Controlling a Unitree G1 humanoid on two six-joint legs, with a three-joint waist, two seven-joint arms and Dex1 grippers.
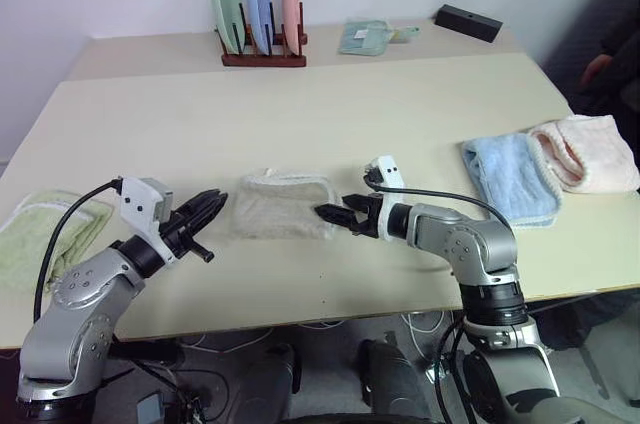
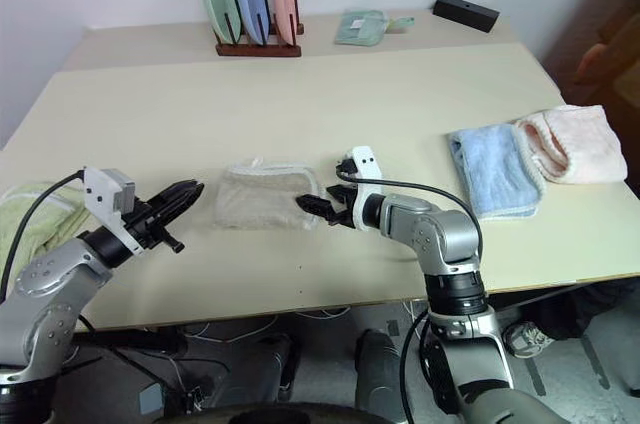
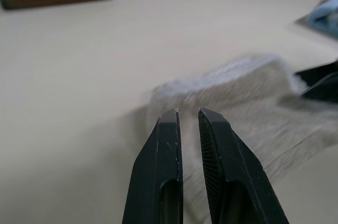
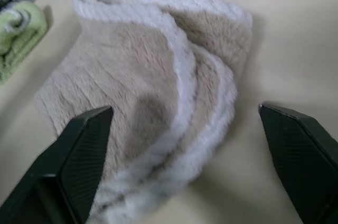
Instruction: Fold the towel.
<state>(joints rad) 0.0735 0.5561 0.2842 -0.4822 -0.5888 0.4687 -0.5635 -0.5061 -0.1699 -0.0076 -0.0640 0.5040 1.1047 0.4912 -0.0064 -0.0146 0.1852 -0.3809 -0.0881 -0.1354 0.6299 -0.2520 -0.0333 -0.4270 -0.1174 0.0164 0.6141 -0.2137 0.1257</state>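
The folded towel point(image 1: 283, 206) lies between the two grippers. The right gripper point(image 1: 334, 214) stands wide open just beside its edge, holding nothing. The left gripper point(image 1: 207, 208) is nearly closed and empty. No readable writing anywhere.

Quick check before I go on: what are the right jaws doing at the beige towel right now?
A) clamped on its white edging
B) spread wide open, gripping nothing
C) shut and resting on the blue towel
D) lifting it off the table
B: in the right wrist view the jaws of the right gripper stand far apart, and the towel lies folded on the table between them, ungripped.
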